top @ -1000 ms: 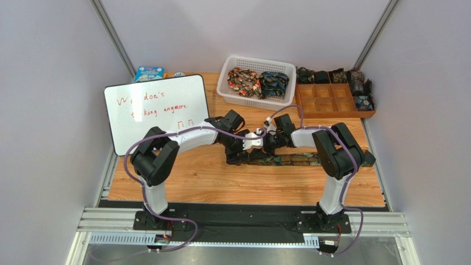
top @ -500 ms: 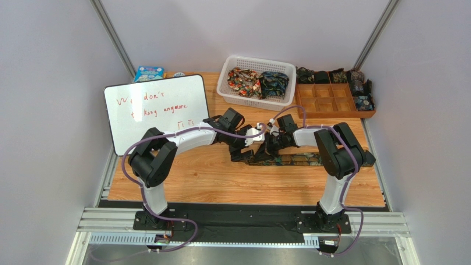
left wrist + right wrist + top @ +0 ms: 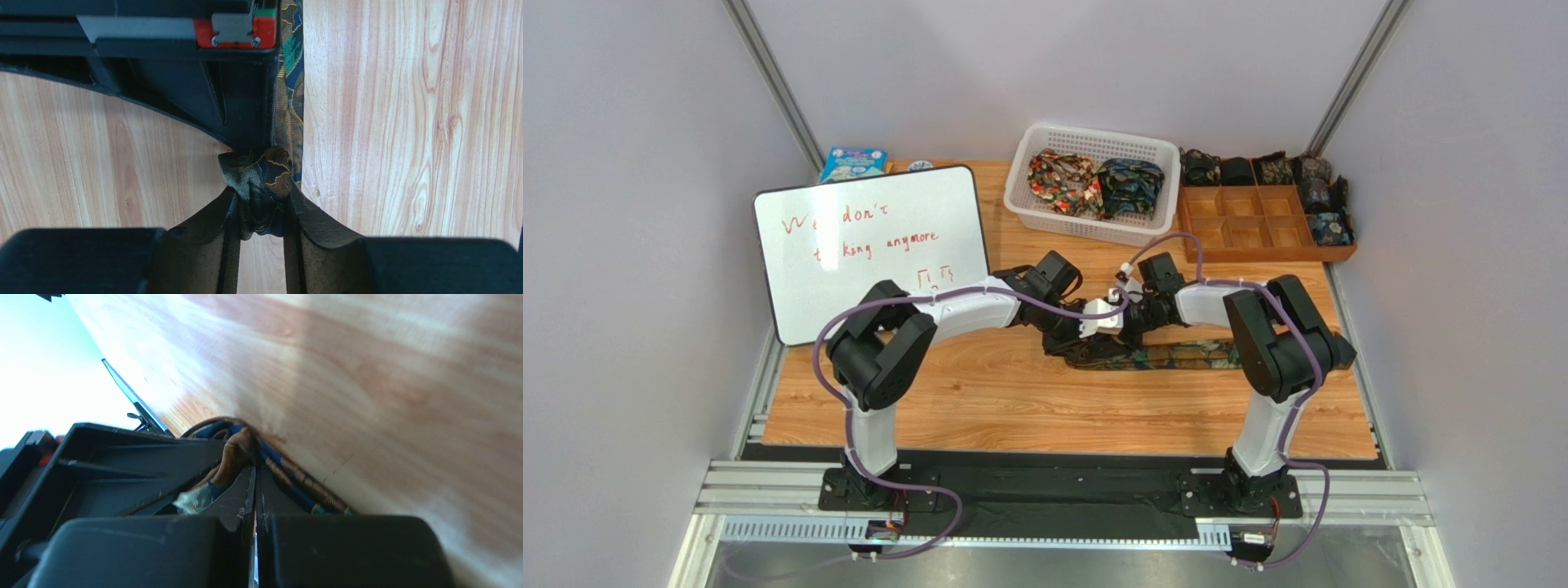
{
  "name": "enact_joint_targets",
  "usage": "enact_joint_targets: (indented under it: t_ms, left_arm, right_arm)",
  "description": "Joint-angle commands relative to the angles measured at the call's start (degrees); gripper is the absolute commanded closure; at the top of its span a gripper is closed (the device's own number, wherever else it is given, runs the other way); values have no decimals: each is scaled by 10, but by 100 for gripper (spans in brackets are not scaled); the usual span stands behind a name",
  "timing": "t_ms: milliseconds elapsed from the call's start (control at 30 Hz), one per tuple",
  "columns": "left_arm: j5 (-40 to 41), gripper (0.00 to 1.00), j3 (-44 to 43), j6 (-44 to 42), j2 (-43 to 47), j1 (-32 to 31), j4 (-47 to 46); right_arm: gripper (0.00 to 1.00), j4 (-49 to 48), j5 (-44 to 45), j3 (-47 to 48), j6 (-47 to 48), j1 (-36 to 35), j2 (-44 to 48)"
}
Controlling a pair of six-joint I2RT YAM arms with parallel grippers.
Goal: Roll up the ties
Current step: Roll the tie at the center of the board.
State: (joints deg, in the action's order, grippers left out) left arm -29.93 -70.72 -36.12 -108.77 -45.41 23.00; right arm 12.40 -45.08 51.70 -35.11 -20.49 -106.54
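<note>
A dark green, gold and blue paisley tie (image 3: 1167,355) lies flat across the middle of the table, its left end gathered into a small roll. My left gripper (image 3: 261,195) is shut on that roll (image 3: 263,174), with fabric bulging between the fingers. The flat strip (image 3: 288,92) runs away beyond it. My right gripper (image 3: 253,473) is shut, its tips pressed against the same roll (image 3: 236,450) from the opposite side; its black body (image 3: 184,67) faces the left gripper. From above both grippers (image 3: 1112,319) meet at the tie's left end.
A white basket (image 3: 1028,159) at the back holds two bunched ties (image 3: 1065,181). A brown compartment tray (image 3: 1259,227) at the back right has small rolled ties (image 3: 1326,196) along its far and right cells. A whiteboard (image 3: 867,245) leans at the left, with a blue box (image 3: 852,162) behind it.
My left gripper moved right towards the right gripper and went from open to shut on the tie's rolled end. The tie's left end lies in about the same place.
</note>
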Motion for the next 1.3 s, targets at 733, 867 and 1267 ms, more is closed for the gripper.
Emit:
enact_joint_targets:
  t_ms: [733,867,1267]
  left_arm:
    - [-52,85,-65,-89,-14,28,131]
    - [-29,85,-66,-95,-26,14,141]
    - [23,82,-78,-80,-59,-5,134]
  right_arm:
    - [100,133,78,54,121,30,-59]
    - [100,132,72,54,121,32,-51]
    - [67,32,-45,15,23,34,72]
